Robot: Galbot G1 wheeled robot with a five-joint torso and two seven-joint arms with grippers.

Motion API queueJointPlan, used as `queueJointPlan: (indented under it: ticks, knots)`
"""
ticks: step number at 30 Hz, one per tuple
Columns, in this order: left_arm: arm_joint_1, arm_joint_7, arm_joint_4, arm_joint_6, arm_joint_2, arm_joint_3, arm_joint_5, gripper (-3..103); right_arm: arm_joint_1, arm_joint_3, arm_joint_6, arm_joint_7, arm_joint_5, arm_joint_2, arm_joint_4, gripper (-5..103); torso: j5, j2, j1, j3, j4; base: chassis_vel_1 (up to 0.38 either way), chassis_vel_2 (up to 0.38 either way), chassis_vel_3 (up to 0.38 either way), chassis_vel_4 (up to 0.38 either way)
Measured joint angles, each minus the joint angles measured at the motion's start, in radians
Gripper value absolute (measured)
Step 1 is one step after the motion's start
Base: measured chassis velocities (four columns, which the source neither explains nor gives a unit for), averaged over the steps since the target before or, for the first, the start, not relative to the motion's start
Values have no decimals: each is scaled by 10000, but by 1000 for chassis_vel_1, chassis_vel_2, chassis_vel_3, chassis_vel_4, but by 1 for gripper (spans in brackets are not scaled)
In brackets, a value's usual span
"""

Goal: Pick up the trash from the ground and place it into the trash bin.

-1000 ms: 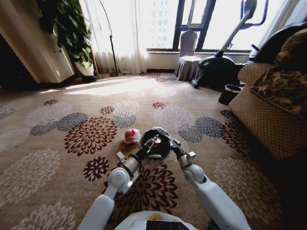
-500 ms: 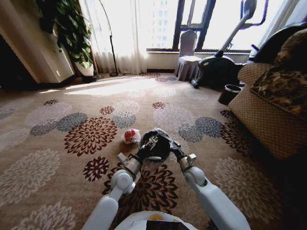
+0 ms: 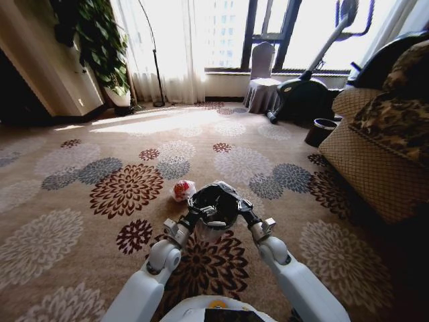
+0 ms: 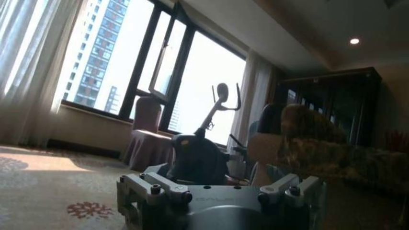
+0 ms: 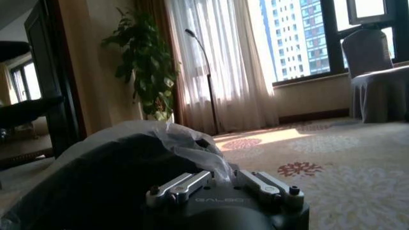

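On your left, the crumpled wrapper (image 3: 182, 190) lies on the flowered carpet (image 3: 80, 221), just beside the trash bin (image 3: 214, 204). Your left gripper (image 3: 193, 216) sits at the bin's left side; it is wide open. Your right gripper (image 3: 242, 213) is clamped onto the bin's bagged rim.
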Motion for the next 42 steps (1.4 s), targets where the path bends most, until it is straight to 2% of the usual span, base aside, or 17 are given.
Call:
queueJointPlan:
  ticks: [1,2,4,6,7,9,10,11,13,16,18,20,28,34,38,41,42]
  knots:
    - [68,534,-62,-274,42,-119,-282,100,-14,29,-14,2,-10,10,18,0,0,0,0,0,-2,0,0,0,0]
    - [68,534,-62,-274,42,-119,-282,100,-14,29,-14,2,-10,10,18,0,0,0,0,0,-2,0,0,0,0]
    - [185,1382,-206,-629,156,-375,-741,100,-35,130,-100,1,-57,24,89,0,1,1,0,-1,-1,0,0,0,0]
    - [204,1482,-229,-737,194,-449,-797,100,-39,166,-209,0,-112,16,107,0,3,1,0,-1,0,0,0,0,0]
    - [175,1227,-213,-860,214,-558,-762,100,-52,215,-487,-2,-195,-27,151,0,2,1,-1,-1,5,0,0,0,0]
    - [1,138,-63,-902,198,-759,-695,100,-105,274,-763,-2,-302,-108,197,0,1,0,0,0,2,0,0,0,0]
    - [-155,-728,103,-857,173,-943,-616,100,-142,320,-836,-1,-324,-150,232,0,1,0,0,0,0,0,0,0,0]
    - [-155,-728,103,-857,173,-943,-616,100,-142,320,-836,-1,-324,-150,232,0,1,0,0,0,0,0,0,0,0]
    - [-526,-1987,518,-545,215,-1494,-409,100,-257,467,-893,3,-328,-277,402,0,-2,1,0,0,-5,0,0,0,0]
    - [-782,-2622,957,-254,426,-1900,-31,100,-336,570,-913,0,-320,-370,519,0,2,1,-1,0,-1,0,0,0,0]
    - [-1083,-3109,2161,-116,720,-2093,825,100,-386,691,-917,0,-298,-454,610,0,2,0,-1,0,0,-42,54,51,-37]
    - [-1171,-3267,2887,-81,847,-2030,1178,100,-391,762,-917,1,-276,-464,653,0,-5,0,-1,0,1,-68,62,66,-66]
    - [-1798,-2975,5287,-150,881,-1446,1614,100,-543,889,-860,0,-193,-448,916,0,-1,0,0,0,0,-159,155,167,-171]
    - [-2607,-2470,6853,-134,879,-1287,1341,100,-576,895,-720,3,-228,-432,955,0,0,0,1,1,-4,-269,262,265,-291]
    - [-3169,-1604,7895,-63,988,-1146,670,100,-345,750,-690,5,-234,-417,857,0,-1,0,5,4,1,-207,245,233,-252]
    - [-3481,-849,8475,642,967,-1016,273,100,-184,611,-691,5,-219,-422,743,0,0,-1,8,6,2,-109,136,64,-105]
    - [-3481,-849,8475,642,967,-1016,273,100,-184,611,-691,5,-219,-422,743,0,0,-1,8,6,2,-57,108,15,-67]
